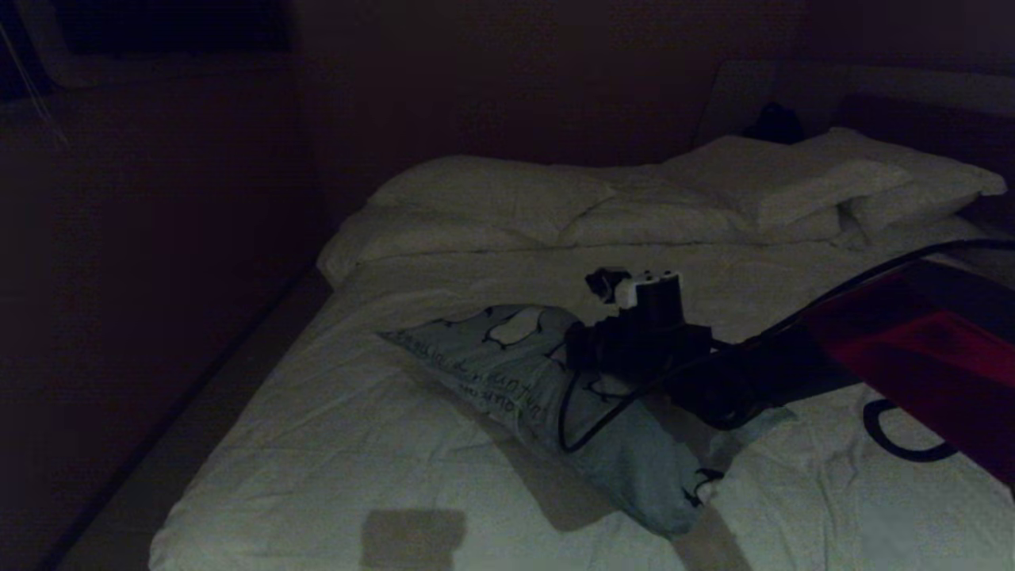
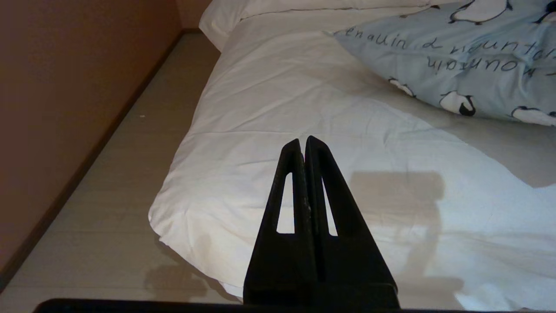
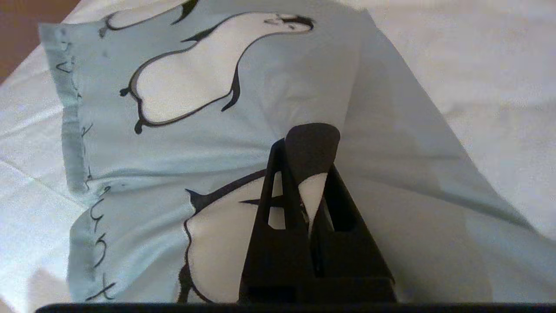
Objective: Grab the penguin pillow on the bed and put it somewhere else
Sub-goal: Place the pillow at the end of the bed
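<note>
Fabric is what we have pinched, so the lift wants care. From the head view, the long grey-blue penguin pillow point(image 1: 539, 396) hangs above the wrinkled white quilted bed point(image 1: 333, 444), with the right gripper point(image 1: 583, 349) low over its middle; in this gloom we cannot quite see contact there. The left wrist view shows the left gripper point(image 2: 304, 141) closed on nothing, off near the bed's edge. The right wrist view shows fingers clamped on a fold of pillow cover. We should move slowly and straight, lest the thin pinch slip.
</note>
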Motion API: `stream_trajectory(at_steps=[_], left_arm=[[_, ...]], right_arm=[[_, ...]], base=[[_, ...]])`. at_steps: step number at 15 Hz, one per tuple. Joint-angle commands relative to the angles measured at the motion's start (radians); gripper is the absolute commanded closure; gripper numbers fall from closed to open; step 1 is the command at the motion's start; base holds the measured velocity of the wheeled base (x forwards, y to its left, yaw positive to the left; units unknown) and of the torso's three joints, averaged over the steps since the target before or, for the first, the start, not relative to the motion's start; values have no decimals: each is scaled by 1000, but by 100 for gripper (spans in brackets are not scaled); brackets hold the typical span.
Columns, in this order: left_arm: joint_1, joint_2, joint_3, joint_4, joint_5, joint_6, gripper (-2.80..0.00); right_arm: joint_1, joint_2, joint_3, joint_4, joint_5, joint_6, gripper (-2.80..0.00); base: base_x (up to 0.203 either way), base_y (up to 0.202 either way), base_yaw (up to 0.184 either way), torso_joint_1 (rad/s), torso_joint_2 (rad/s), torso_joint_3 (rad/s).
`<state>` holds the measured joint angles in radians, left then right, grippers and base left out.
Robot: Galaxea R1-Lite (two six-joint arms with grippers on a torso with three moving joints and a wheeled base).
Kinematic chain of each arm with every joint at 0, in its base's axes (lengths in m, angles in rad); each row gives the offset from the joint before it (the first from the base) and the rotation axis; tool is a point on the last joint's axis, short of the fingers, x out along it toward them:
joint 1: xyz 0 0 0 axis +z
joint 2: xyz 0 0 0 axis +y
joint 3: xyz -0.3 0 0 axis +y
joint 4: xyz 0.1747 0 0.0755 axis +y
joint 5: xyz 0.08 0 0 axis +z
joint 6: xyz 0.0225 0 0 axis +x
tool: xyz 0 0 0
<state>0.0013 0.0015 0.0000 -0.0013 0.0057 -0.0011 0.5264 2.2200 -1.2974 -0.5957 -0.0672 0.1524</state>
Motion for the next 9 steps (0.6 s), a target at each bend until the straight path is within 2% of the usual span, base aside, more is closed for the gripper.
stream_trajectory(at_steps=[1, 5, 9], left_arm=[[0, 0, 0, 0, 0, 0, 0], [0, 0, 0, 0, 0, 0, 0], [0, 0, 0, 0, 0, 0, 0]], right_arm=[[1, 16, 0, -52, 0, -29, 0], [1, -20, 0, -53, -45, -28, 0], [-10, -58, -4, -66, -51, -27, 0]], base=[[0, 0, 0, 0, 0, 0], [0, 0, 0, 0, 0, 0], [0, 0, 0, 0, 0, 0]])
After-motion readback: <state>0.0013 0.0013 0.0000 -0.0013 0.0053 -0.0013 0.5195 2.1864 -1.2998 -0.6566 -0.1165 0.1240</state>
